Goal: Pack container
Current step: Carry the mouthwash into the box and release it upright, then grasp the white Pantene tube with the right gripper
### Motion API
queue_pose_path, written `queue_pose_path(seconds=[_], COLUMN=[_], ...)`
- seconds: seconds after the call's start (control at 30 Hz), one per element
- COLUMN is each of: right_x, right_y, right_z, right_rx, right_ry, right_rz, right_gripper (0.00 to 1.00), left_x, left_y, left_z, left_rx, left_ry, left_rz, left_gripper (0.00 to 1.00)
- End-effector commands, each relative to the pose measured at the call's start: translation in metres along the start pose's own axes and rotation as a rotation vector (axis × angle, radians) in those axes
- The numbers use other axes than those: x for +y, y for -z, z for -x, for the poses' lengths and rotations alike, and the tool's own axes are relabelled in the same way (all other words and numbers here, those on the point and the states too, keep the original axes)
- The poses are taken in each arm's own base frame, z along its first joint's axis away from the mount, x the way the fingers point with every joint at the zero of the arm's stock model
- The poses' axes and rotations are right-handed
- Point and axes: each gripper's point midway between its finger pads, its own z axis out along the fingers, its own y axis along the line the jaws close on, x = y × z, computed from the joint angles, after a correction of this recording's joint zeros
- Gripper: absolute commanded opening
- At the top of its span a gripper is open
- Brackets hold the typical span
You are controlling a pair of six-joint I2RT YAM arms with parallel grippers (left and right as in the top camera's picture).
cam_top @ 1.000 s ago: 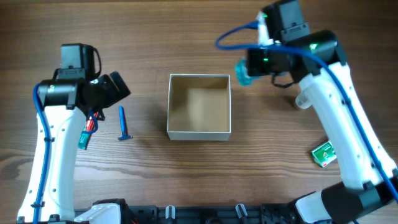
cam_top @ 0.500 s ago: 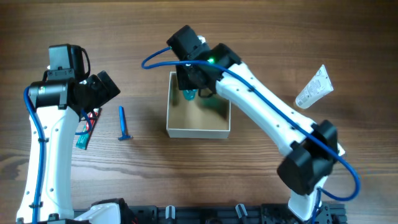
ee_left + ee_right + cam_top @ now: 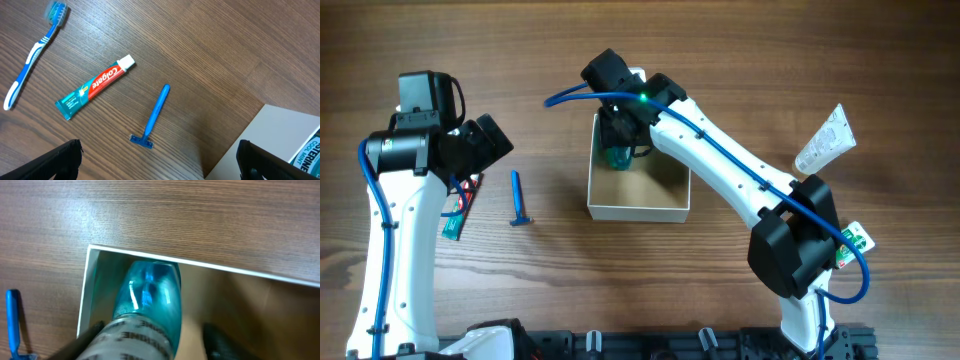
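Right jaws astride mouthwash bottle [image 3: 147, 305] inside container [image 3: 638, 212], grip unclear, left jaws wide apart, empty

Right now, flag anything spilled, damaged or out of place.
Nothing stands out. The mouthwash bottle sits inside the container under the right gripper; the razor, toothpaste and toothbrush lie intact on the table, nothing spilled.

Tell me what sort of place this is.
Probably a robot lab or test bench, not a home bathroom: a left arm and a right arm stand at a wood-grain table, with a toothbrush, toothpaste and razor lying loose beside an open white container.
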Motion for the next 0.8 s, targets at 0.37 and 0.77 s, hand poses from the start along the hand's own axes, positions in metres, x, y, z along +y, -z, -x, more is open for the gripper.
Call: queue_pose_path(seconds=[0.37, 0.77], right_x=[-0.114, -0.362], right_y=[0.227, 0.206], right_z=[0.072, -0.028], right_rx=[-0.511, -0.079], right_ry=[-0.112, -0.366], right_rz=[-0.1, -0.358], right_gripper=[0.87, 0.96], left_x=[0.002, 0.002], left_y=[0.004, 0.004], left_z=[0.008, 0.008], left_rx=[-0.029, -0.028], left_ry=[0.019, 0.019], left_rz=[0.012, 0.012], left_gripper=[1.0, 1.0])
